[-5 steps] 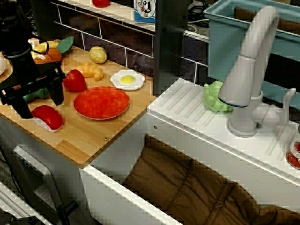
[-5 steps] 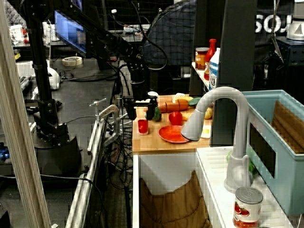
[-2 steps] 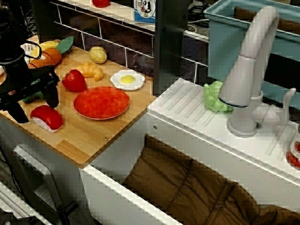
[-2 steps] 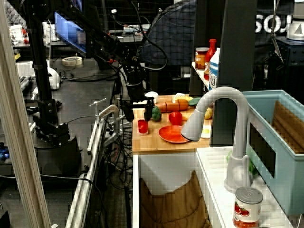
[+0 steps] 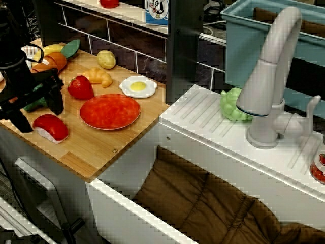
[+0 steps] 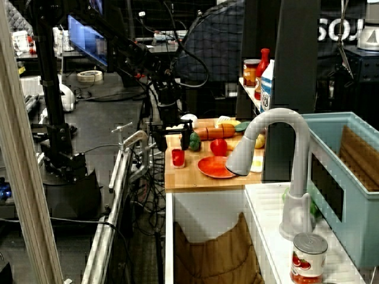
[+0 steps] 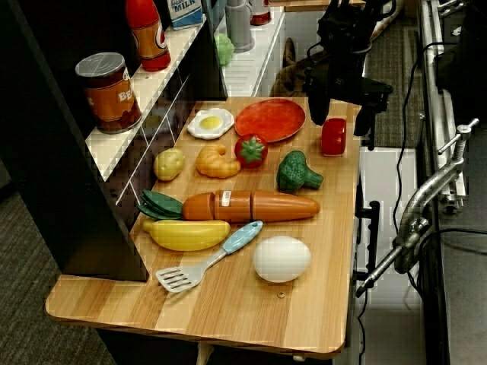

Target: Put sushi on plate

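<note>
One carton up on the shelf reads "MILK" (image 7: 186, 11), while the gripper (image 7: 339, 103) hangs with jaws spread wide straddling the sushi (image 7: 333, 137) on the desk (image 7: 259, 304), beside the plate (image 7: 270, 119).

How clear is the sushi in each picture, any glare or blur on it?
Close counter view: sushi large, with soft glare on its red top, and mesh-like noise. Distant sink-side view: sushi tiny, detail lost. Shelf-end view: sushi sharp, the dark hand hanging just above it.

The faucet (image 6: 269, 148) hides part of the plate (image 6: 214, 167) from the side. The gripper (image 5: 35, 104) arm runs off the picture's edge.
</note>
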You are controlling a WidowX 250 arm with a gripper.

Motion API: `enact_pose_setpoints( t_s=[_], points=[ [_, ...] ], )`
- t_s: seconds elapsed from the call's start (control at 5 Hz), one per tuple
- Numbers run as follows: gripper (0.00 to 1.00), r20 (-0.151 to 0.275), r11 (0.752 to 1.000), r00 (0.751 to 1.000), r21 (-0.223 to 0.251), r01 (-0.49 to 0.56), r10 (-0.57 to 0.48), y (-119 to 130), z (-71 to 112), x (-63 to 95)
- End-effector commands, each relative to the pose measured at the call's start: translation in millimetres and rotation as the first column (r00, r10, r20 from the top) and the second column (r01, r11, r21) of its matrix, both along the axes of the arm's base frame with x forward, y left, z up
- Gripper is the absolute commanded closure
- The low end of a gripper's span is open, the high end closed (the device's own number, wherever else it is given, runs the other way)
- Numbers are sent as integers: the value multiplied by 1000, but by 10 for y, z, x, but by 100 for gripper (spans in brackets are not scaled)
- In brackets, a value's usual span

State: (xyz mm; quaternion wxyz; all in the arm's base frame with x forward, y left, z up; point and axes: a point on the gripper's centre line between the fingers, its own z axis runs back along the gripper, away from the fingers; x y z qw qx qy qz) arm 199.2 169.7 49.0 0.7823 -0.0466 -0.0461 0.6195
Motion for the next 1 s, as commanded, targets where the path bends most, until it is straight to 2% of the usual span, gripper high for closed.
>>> enact_pose_setpoints(
  t_s=[0.0,0.8],
  points=[
    [0,29,999,999,16,-40,39,98,54,58],
    [0,55,995,994,12,-100,100,64,-76,115]
  ],
)
